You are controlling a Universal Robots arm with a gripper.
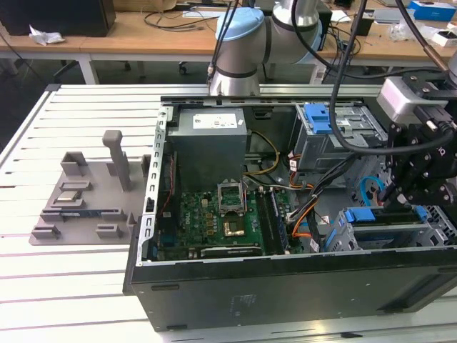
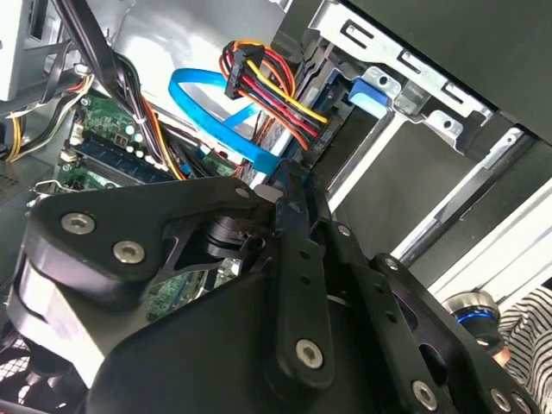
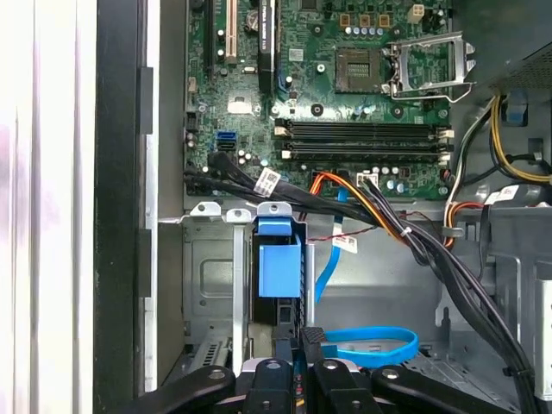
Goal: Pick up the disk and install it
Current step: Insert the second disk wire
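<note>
1. A grey fixture tray (image 1: 84, 204) is sitting on the slatted surface (image 1: 43, 286) at the exterior view's left, right beside the open computer case (image 1: 285, 286). Its slots are likely staging spots for parts.
2. The case is lying on its side with the panel off, so the motherboard (image 1: 214, 221) and bays are facing up and reachable from above. A grey power supply box (image 1: 208, 139) is sitting toward the arm's base.
3. A bundle of cables (image 3: 362, 211) is running across the case between board and bays. In the first wrist view a loose blue cable (image 3: 371, 345) is lying just beside the bay.
4. The gripper (image 1: 400, 196) is hanging low over the drive bay cage (image 1: 389, 229) at the exterior view's right, inside the case.
5. The disk (image 3: 278, 276) is standing on edge in the bay slot, blue rail end facing out, directly in line with the gripper (image 3: 302, 358). The vertical pose is matching the slot's guides.
6. The fingers look nearly together around the disk's edge, but I cannot tell whether they are clamped on it or just touching.
7. Judgement: insertion stage, disk looking partly seated.
</note>
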